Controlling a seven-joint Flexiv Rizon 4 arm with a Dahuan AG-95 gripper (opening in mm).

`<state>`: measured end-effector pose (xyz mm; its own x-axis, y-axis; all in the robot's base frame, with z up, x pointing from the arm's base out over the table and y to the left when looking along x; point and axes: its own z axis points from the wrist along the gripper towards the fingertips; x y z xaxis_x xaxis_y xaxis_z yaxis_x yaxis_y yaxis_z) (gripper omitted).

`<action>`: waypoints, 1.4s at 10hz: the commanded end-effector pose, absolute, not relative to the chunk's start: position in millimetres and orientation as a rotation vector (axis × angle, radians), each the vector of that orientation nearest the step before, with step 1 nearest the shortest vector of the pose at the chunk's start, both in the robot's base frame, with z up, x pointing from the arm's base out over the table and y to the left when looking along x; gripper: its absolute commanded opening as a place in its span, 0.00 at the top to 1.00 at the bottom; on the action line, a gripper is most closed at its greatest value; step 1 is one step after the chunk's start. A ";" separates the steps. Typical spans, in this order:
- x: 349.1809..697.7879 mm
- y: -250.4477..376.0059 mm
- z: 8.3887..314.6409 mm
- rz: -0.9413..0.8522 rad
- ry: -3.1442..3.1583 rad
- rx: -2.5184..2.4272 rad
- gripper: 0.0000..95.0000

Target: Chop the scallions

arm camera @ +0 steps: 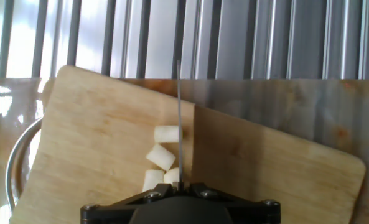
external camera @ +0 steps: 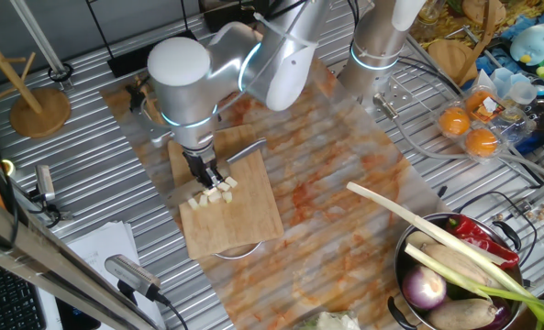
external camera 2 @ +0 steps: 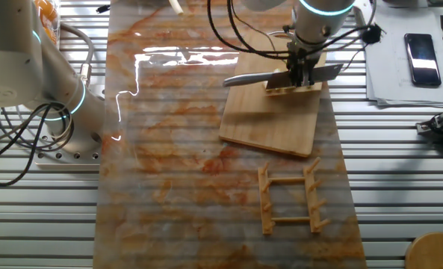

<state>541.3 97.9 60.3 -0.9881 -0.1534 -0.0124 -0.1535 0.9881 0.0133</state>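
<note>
Ribbed metal table (external camera: 88, 197), stained mat (external camera: 345, 156), cutting board (external camera: 244, 220)

Knife blade (arm camera: 180, 124) stands edge-on beside the scallions (arm camera: 162, 155), blocking that side. The cutting board (arm camera: 277, 168) beyond the blade lies bare.

A: What's by the foil edge?
B: A bowl (external camera: 409, 266) holding a purple onion (external camera: 426, 290), a red chili (external camera: 481, 236) and a long leek (external camera: 418, 223).
A: Anything else?
B: Oranges (external camera: 469, 128), a phone (external camera 2: 421, 49), a wooden rack (external camera 2: 290, 199).
</note>
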 end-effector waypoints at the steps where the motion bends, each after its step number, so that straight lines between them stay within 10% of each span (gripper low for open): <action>1: 544.2 105.3 72.7 -0.064 3.168 -0.344 1.00; 9: 541.5 125.5 99.4 0.322 3.249 -0.572 1.00; 14: 541.7 127.3 99.4 0.231 3.264 -0.675 1.00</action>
